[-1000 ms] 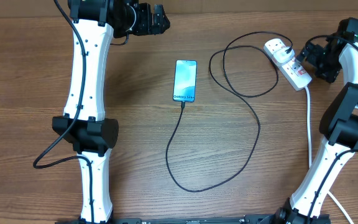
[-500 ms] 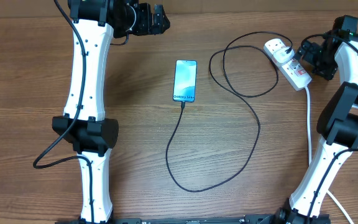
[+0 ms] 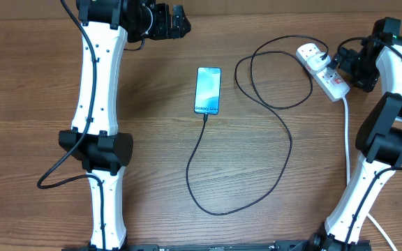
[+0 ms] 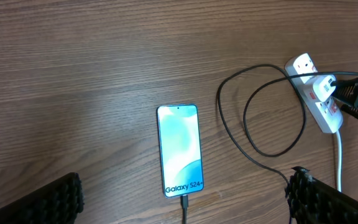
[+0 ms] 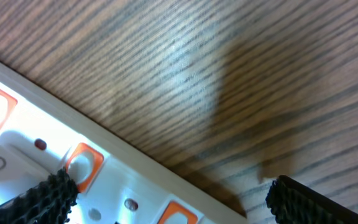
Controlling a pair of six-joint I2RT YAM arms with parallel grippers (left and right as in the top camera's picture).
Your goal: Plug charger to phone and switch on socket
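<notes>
The phone (image 3: 209, 89) lies face up mid-table, its screen reading "Galaxy S24+"; it also shows in the left wrist view (image 4: 179, 150). The black charger cable (image 3: 285, 139) is plugged into the phone's bottom edge (image 4: 183, 200), loops round the table and runs to a white plug on the socket (image 3: 324, 70). My right gripper (image 3: 342, 64) is open right over the socket, one fingertip above an orange switch (image 5: 82, 165). My left gripper (image 3: 180, 21) is open and empty, high at the back left, far from the phone.
The socket's thick white cord (image 3: 347, 139) runs down the right side beside my right arm. The charger cable makes a big loop (image 3: 222, 209) toward the front of the wooden table.
My right gripper shifted slightly left toward the socket's edge over the last second. The left arm, phone and cable have not moved.
</notes>
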